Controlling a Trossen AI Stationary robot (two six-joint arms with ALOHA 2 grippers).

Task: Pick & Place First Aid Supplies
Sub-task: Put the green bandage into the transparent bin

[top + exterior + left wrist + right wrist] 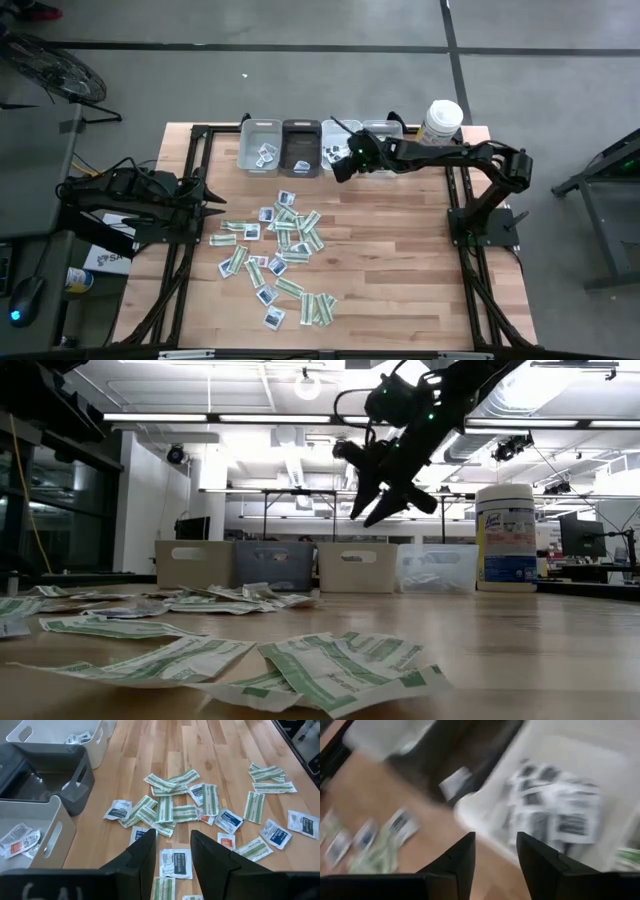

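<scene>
The right gripper [341, 170] hangs in the air at the near edge of the row of four bins [321, 146], over the third bin [335, 152], the white one already holding a heap of squarish blue-marked packets [555, 817]. Its jaws stand apart with nothing between them in the right wrist view, so I judge a packet has just been let go here and the step in hand is the trip back for another. The rest of the supplies lie scattered flat on the bench [400, 260]: a loose spread of green-and-white strips [300, 235] and white squares [266, 214] in the middle and toward the near-left, many overlapping. To do the next pick well, the right arm should lift clear of the bin wall before swinging out, then choose a packet at the fringe of the pile that lies alone, not one tucked under a neighbour, and come down with the jaws straddling its narrow width so that only one sheet is pinched. These packets are thin and light; a low, square approach matters, or the fingers will slide over the paper or drag two along. The left gripper [213, 211] waits raised at the left side of the bench, just beside the pile, its jaws partly open and empty.
</scene>
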